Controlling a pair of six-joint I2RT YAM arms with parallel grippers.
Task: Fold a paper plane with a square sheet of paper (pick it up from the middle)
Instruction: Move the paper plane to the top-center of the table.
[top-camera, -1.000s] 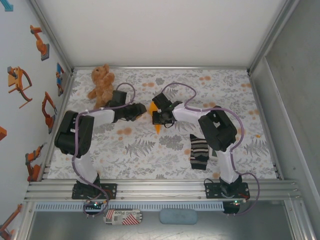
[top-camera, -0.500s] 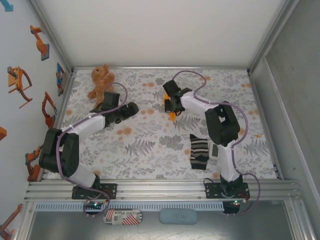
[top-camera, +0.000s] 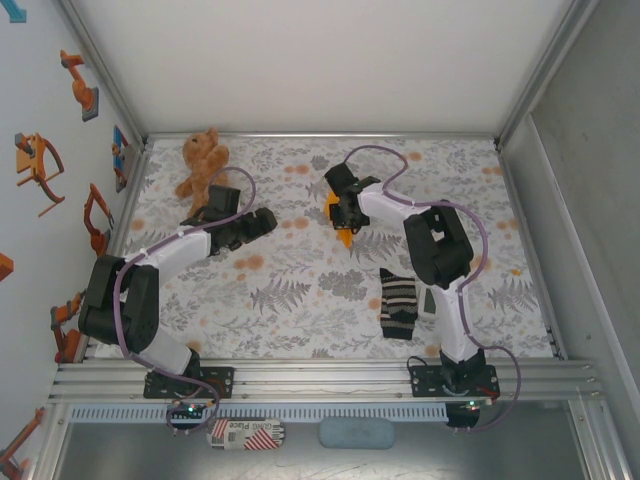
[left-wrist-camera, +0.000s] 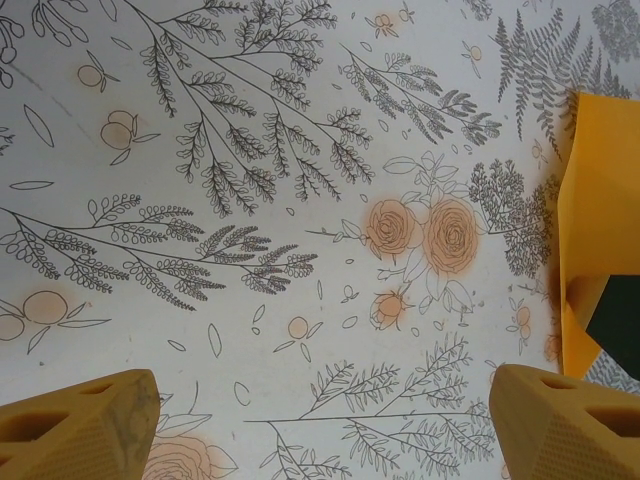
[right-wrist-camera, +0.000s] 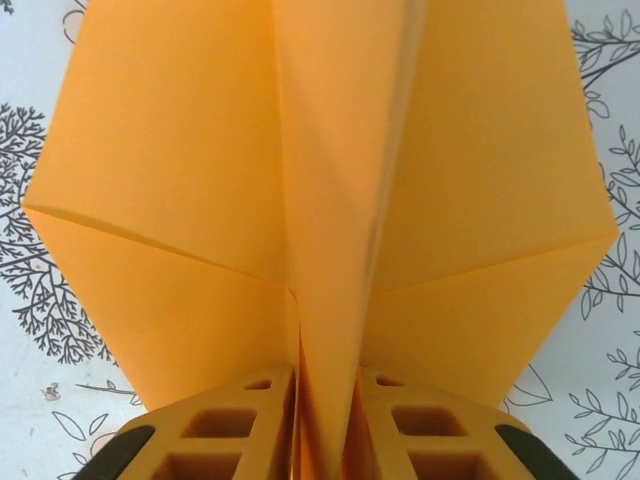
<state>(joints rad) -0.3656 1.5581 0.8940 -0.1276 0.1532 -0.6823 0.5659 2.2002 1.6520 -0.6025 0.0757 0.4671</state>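
The paper plane (right-wrist-camera: 330, 170) is a folded orange-yellow dart with its wings spread over the flowered cloth. Its raised centre fold stands between the fingers of my right gripper (right-wrist-camera: 327, 420), which is slightly open around it with the pads close on both sides. From above, the plane's pointed tip (top-camera: 345, 237) sticks out toward the near side below the right gripper (top-camera: 342, 212). My left gripper (top-camera: 262, 222) hangs wide open and empty to the left of the plane. Between its fingers (left-wrist-camera: 80, 425) there is only cloth, and the plane's edge (left-wrist-camera: 600, 220) shows at the far right.
A brown teddy bear (top-camera: 203, 165) lies at the back left corner. Near the right arm's base lies a striped black-and-white sock (top-camera: 398, 305) with a small white device (top-camera: 428, 300) beside it. A metal frame borders the flowered tablecloth (top-camera: 300, 300).
The left gripper let go of the plane, opened wide and drew back to the left. The right gripper carried the plane farther back and to the right, then held nearly still.
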